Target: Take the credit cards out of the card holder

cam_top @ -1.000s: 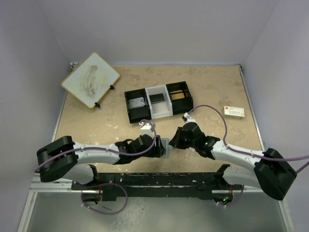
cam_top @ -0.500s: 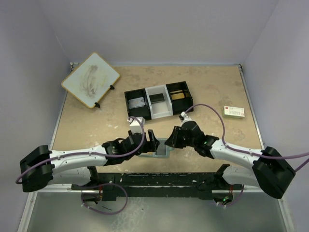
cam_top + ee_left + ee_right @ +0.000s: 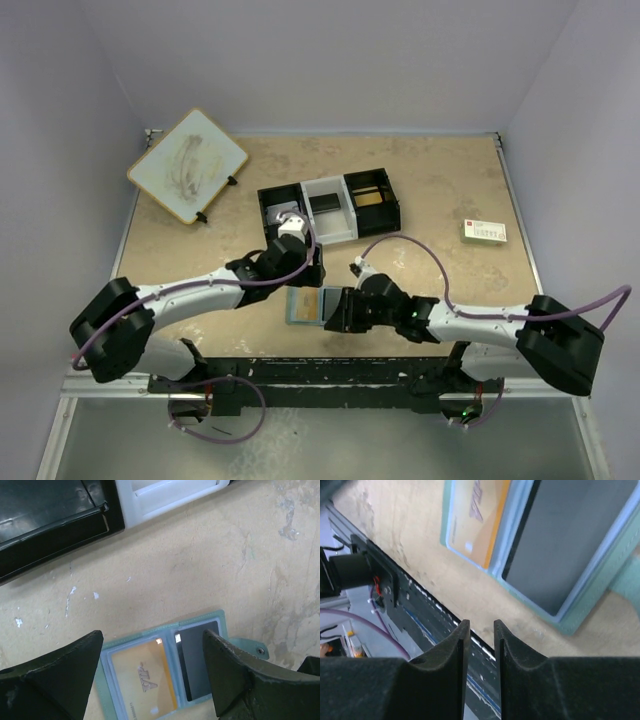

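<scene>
- The card holder (image 3: pixel 303 306) lies open near the table's (image 3: pixel 450 190) near edge.
- An orange card (image 3: pixel 142 675) and a grey card (image 3: pixel 200 660) sit inside.
- Left gripper (image 3: pixel 150 640): spread wide above it.
- Right gripper (image 3: pixel 481 627): a little apart, empty.

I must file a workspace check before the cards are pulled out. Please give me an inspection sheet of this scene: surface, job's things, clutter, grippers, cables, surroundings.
Surface: beige table, stained, with small white flecks.
Job's things: card holder lies open and flat; orange card and grey card both sit in its pockets.
Clutter: black-and-white tray, contents too small to tell; smudged board at back left; white box at right.
Grippers: left gripper wide open, empty, holder in view between its fingers; right gripper narrowly open beside the holder, empty.
Cables: purple cable loops over each arm; none on the holder.
Surroundings: pale walls on three sides; black rail at near edge.
</scene>
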You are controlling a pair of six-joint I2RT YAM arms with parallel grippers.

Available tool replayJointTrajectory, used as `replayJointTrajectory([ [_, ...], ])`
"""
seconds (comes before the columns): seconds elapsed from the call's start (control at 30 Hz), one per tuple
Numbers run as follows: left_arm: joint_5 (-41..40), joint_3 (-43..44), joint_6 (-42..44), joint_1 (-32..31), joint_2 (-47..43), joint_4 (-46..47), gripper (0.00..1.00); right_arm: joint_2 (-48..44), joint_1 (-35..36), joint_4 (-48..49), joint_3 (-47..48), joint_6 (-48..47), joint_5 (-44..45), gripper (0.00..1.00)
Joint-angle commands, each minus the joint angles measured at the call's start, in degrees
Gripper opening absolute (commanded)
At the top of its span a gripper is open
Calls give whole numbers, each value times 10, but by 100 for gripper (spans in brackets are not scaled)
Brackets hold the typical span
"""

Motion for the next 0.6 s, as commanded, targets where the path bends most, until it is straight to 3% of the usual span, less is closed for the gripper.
replayJointTrajectory([
  [0.0,79,30,56,26,39,33,78,-12,22,54,-41,59,3,31],
  [0.33,151,14,72,31,94,55,76,8,22,54,-69,104,25,40],
  [0.57,172,-42,58,31,56,58,71,25,-76,79,-74,78,13,44],
])
